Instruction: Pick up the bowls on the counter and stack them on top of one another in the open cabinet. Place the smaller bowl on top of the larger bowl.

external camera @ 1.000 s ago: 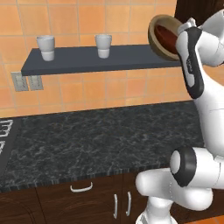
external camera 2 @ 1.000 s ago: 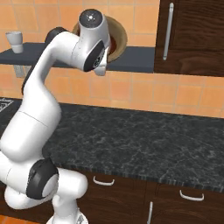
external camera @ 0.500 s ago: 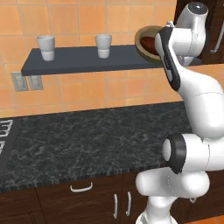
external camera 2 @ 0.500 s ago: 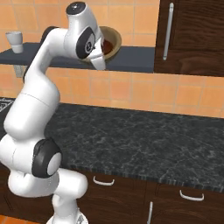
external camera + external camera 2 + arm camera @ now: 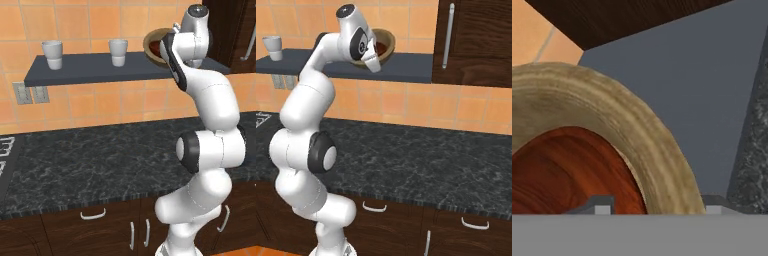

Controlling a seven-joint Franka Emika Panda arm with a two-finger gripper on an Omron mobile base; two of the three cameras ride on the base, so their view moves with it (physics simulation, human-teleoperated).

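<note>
Reaching high with the white arm, wrist level with the open cabinet (image 5: 100,70) near its right end, beside the dark brown wood cabinet (image 5: 476,40). Held tilted at the shelf: the larger bowl (image 5: 387,39), tan and thick-rimmed, with the smaller bowl (image 5: 380,47) lying inside it, reddish-brown and glossy. Showing in the left base view as a tan rim (image 5: 150,42) with a dark red inside (image 5: 161,46), partly hidden behind the wrist. Holding the larger bowl by its rim with the end effector (image 5: 374,64); fingers pointing down and to the right in the right base view, tips at the tan bowl's near side. Looking close along the hand: tan rim (image 5: 637,125) arching across, red-brown wood grain (image 5: 567,170) nested under it, slate-grey shelf surface (image 5: 702,80) beyond. Standing toward the shelf's left end: two white cups (image 5: 52,54) (image 5: 118,51), well apart from the bowls. Stretching below: the black marbled counter (image 5: 100,160), over dark wood doors (image 5: 456,225).
</note>
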